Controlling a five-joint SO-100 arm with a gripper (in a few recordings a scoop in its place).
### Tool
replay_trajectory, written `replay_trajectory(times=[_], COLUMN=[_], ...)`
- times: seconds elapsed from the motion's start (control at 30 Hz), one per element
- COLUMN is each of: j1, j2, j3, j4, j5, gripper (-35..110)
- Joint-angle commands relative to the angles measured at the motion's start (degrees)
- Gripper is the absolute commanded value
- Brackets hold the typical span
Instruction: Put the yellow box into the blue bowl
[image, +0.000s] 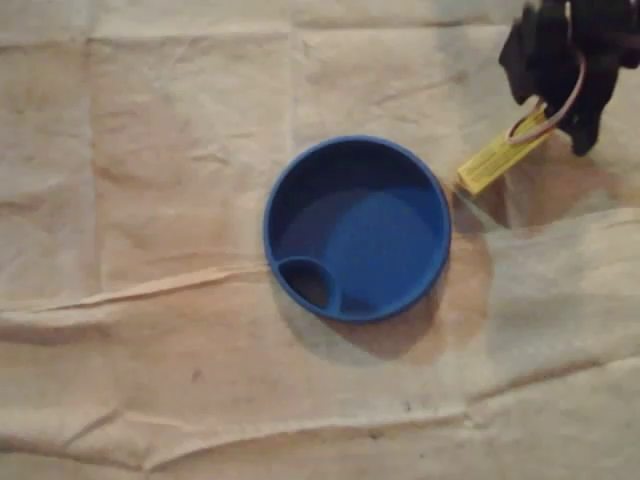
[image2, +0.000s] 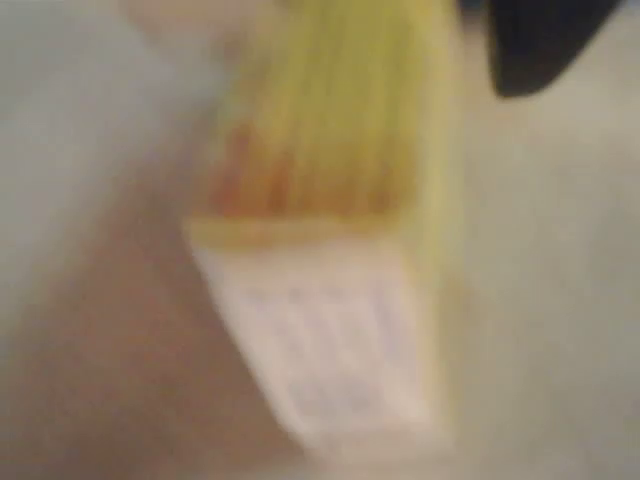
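The blue bowl (image: 357, 228) sits on the cloth in the middle of the overhead view, with a small inner pocket at its lower left. The yellow box (image: 492, 160) is long and narrow and lies slantwise just right of the bowl's upper rim, casting a shadow on the cloth beside it. My black gripper (image: 545, 118) is open around the box's upper right end. In the wrist view the yellow box (image2: 340, 150) is very close and blurred, its white end face turned toward the camera, with one black finger (image2: 535, 45) at the top right.
A creased beige cloth (image: 150, 200) covers the whole table, with raised folds running across the lower half. A thin cable (image: 572, 95) loops off the gripper.
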Motion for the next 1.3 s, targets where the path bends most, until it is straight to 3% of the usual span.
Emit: replay_trajectory(times=[0.0,1.27], j1=[0.4,-0.3], j2=[1.2,-2.9], j3=[-2.2,-2.3], j4=[0.5,-0.5], j5=[-0.7,-0.9], gripper=[29,29])
